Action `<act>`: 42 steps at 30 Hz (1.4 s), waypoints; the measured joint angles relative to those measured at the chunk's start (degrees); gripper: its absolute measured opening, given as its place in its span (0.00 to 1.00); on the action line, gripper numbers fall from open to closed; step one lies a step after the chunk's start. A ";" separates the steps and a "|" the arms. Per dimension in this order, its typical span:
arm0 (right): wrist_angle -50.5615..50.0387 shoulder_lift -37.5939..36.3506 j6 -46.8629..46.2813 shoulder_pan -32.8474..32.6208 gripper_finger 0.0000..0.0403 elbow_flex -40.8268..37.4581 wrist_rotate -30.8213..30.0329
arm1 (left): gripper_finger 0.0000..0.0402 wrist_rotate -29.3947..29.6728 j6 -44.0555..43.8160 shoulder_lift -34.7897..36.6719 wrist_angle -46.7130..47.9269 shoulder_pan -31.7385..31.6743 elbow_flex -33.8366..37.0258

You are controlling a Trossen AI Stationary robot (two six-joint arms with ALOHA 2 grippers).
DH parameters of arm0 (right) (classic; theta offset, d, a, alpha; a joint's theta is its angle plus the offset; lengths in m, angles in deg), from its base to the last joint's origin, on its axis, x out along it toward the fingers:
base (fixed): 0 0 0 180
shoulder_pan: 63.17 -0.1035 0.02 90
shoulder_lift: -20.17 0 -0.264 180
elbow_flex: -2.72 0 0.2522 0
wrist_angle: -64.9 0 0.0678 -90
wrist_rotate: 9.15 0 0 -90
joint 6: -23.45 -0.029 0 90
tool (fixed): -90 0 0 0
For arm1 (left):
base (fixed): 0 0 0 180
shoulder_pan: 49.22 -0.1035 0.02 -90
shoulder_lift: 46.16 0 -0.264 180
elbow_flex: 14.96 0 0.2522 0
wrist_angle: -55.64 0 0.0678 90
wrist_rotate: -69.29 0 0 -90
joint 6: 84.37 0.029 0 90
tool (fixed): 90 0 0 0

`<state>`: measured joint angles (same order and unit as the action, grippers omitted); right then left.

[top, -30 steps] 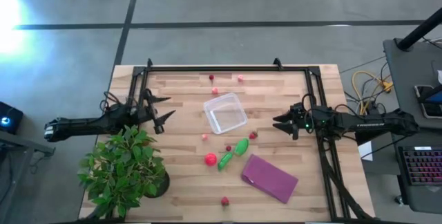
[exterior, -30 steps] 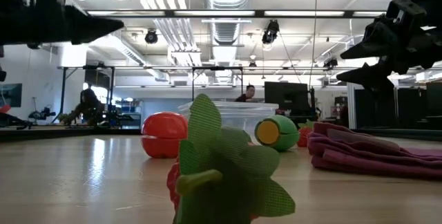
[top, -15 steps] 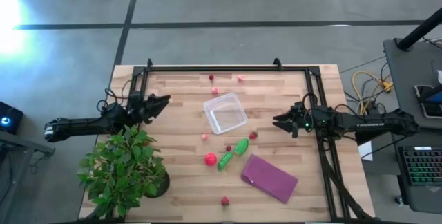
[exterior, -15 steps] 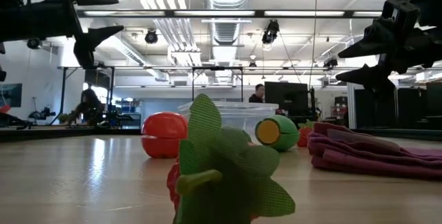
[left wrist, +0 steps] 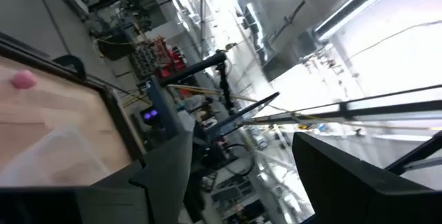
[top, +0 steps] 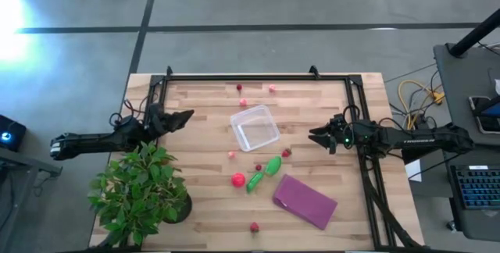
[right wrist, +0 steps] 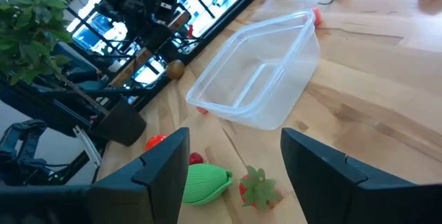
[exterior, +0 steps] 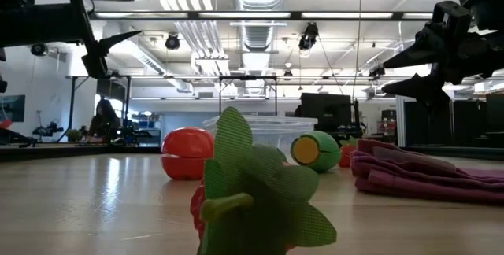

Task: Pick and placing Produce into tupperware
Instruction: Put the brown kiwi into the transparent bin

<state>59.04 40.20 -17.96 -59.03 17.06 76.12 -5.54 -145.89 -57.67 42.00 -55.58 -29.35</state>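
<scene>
Your left end effector (top: 186,115) hangs over the left side of the table (top: 203,206), fingers spread open, nothing between them, just above the potted plant (top: 139,190). In the left wrist view its two dark fingers (left wrist: 162,175) stand apart and point up toward the ceiling lights. In the low view it sits high at the left, clear of the wood.

Your right end effector (top: 316,137) hovers over the right side of the table, also open and empty, aimed toward the tupperware (top: 255,127). The right wrist view shows its fingers (right wrist: 166,162) parted, with the clear tupperware (right wrist: 257,86) ahead of them, upright and empty.

The tupperware sits near the table's middle, a bit toward the far edge. Produce is scattered around it, none inside:
- larger red ball (top: 237,179) on the near side, just beside a green pod (top: 255,181)
- second green pod (top: 273,165) next to the first, between the tupperware and the purple cloth (top: 304,201)
- small red piece (top: 287,152) right of that pod
- tiny pink piece (top: 231,155) just below the tupperware's near corner
- three small red/pink pieces (top: 239,88) near the far edge
- one strawberry-like piece (top: 254,226) close to the near edge, alone; in the low view it fills the foreground with its green leaf cap (exterior: 252,192).

The purple cloth lies flat at the near right, well apart from the tupperware.
</scene>
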 joint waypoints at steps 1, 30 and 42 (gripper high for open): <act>0.00 0.00 -0.02 0.00 0.54 -0.02 0.02 | 0.59 0.09 0.85 -0.10 -0.37 -0.01 -0.13; 0.00 0.00 1.57 0.00 0.54 -0.02 -2.86 | 0.59 -1.87 46.84 -42.76 83.89 -0.78 -51.63; -0.02 0.00 1.57 0.00 0.54 -0.02 -2.86 | 0.59 -8.07 57.79 -66.24 103.08 -1.89 -58.39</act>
<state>59.02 40.20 -16.39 -59.03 17.04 73.25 -13.61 -88.11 -123.92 145.09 -57.47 -87.74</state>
